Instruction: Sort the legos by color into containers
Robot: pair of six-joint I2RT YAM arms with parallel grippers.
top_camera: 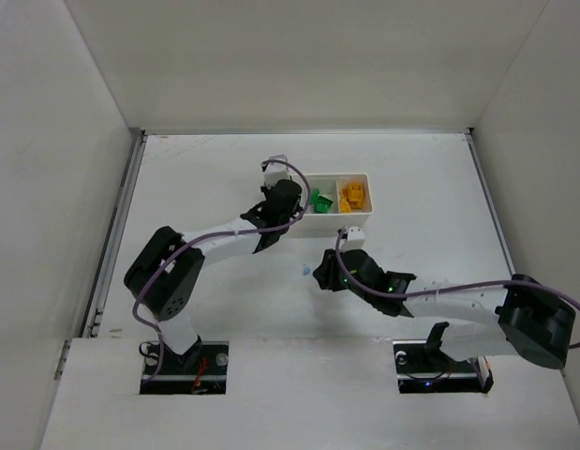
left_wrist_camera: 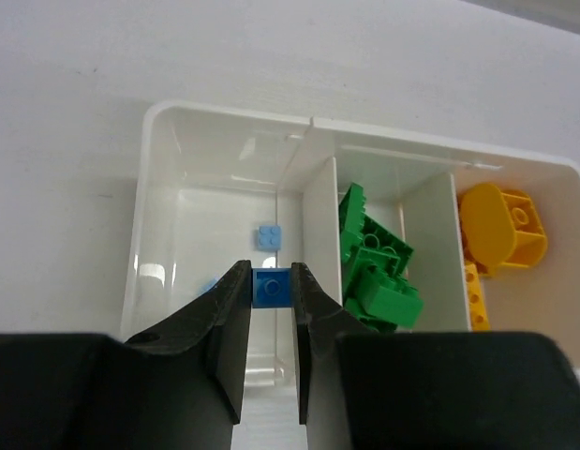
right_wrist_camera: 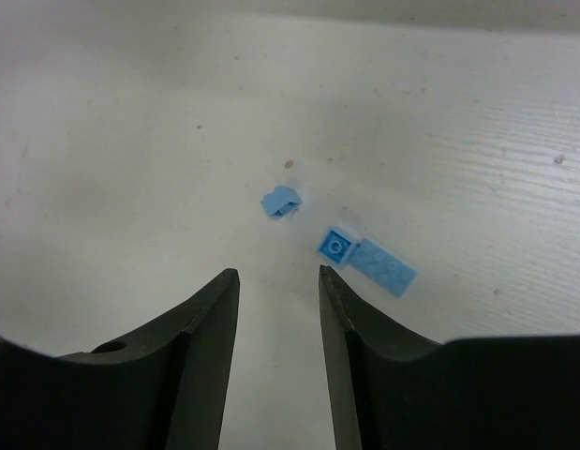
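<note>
Left gripper (left_wrist_camera: 271, 274): clamped on a blue lego (left_wrist_camera: 271, 289) above the left compartment (left_wrist_camera: 196, 225); a skewed release may drop it among the green legos (left_wrist_camera: 374, 272) just right. Right gripper (right_wrist_camera: 278, 281): half-open, empty, loose blue legos (right_wrist_camera: 367, 260) just ahead on the table (right_wrist_camera: 130, 141); these may skid.

Below the left gripper (left_wrist_camera: 271, 281), the tray's left compartment (left_wrist_camera: 191, 216) is largely bare; the divider wall (left_wrist_camera: 319, 225) stands close on its right.
</note>
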